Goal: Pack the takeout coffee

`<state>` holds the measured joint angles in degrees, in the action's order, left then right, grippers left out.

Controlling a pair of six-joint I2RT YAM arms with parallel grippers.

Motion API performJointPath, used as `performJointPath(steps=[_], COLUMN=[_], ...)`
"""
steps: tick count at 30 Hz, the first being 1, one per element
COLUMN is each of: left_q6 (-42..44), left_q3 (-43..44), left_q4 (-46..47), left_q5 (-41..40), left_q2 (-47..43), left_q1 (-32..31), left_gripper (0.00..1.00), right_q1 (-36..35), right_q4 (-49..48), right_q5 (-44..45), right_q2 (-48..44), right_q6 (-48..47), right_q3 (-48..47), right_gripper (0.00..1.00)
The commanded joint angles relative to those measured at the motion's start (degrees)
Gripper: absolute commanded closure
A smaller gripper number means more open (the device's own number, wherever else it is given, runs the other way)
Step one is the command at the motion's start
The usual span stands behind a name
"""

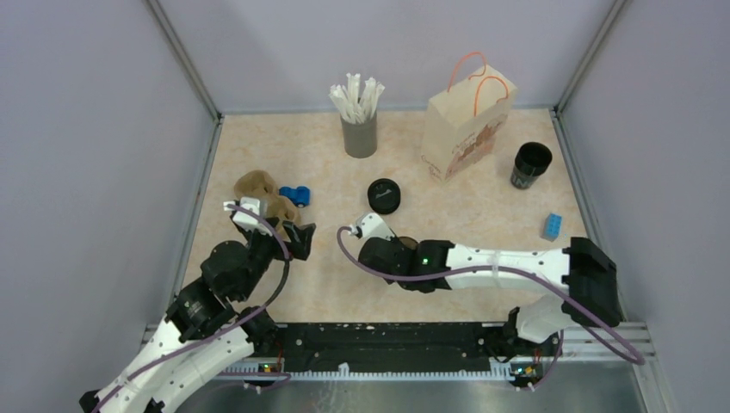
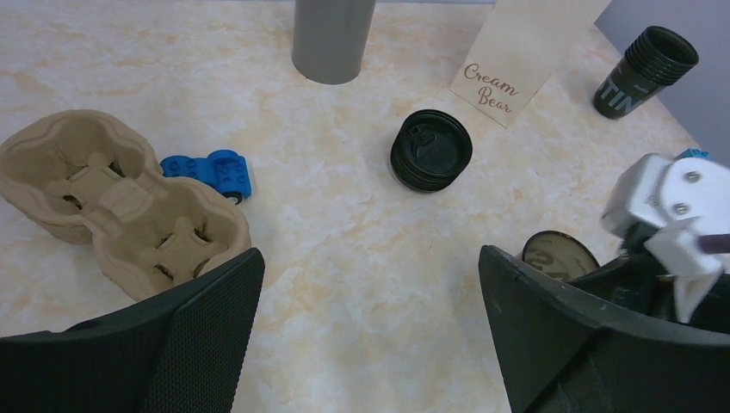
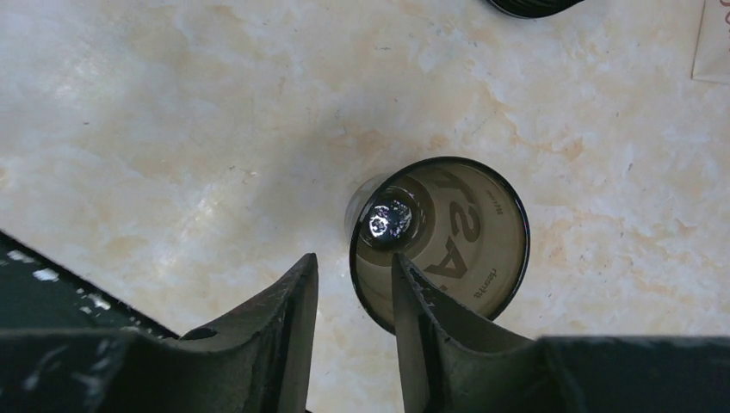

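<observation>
Your right gripper (image 3: 353,260) straddles the rim of the upright takeout coffee cup (image 3: 465,232), its jaws narrowly apart and not clamping the wall. Your left gripper (image 2: 370,258) hangs wide open beside the pulp cup carrier (image 2: 112,198).

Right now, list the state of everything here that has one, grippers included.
takeout cup: upright, lidless.
lid: lying on the table, on no cup.
paper bag: standing, handles up.
cup carrier: empty.
straw holder: upright, holding straws.
nested cups: upright, uncapped.
left gripper: open, empty.
right gripper: open, straddling the takeout cup's rim.
</observation>
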<state>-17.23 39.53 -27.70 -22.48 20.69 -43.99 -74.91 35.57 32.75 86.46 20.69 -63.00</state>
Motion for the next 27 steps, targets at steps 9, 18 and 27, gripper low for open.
performJointPath(steps=[9, 18, 27], left_q6=[-3.9, -3.0, -2.2], left_q3=[5.4, 17.9, 26.7], left_q4=[3.6, 10.1, 19.3], left_q5=[2.8, 6.1, 21.7], left_q2=[16.3, 46.8, 66.4], left_q1=[-0.1, 2.1, 10.1], left_gripper=[0.02, 0.11, 0.39], right_q1=[-0.8, -0.8, -0.8], right_q4=[-11.4, -6.2, -3.1], right_q5=[-8.2, -5.0, -2.4], right_q2=[-28.0, -42.1, -50.2], right_q6=[6.9, 11.0, 13.0], right_q3=[11.4, 16.4, 18.1], right_gripper=[0.31, 0.11, 0.14])
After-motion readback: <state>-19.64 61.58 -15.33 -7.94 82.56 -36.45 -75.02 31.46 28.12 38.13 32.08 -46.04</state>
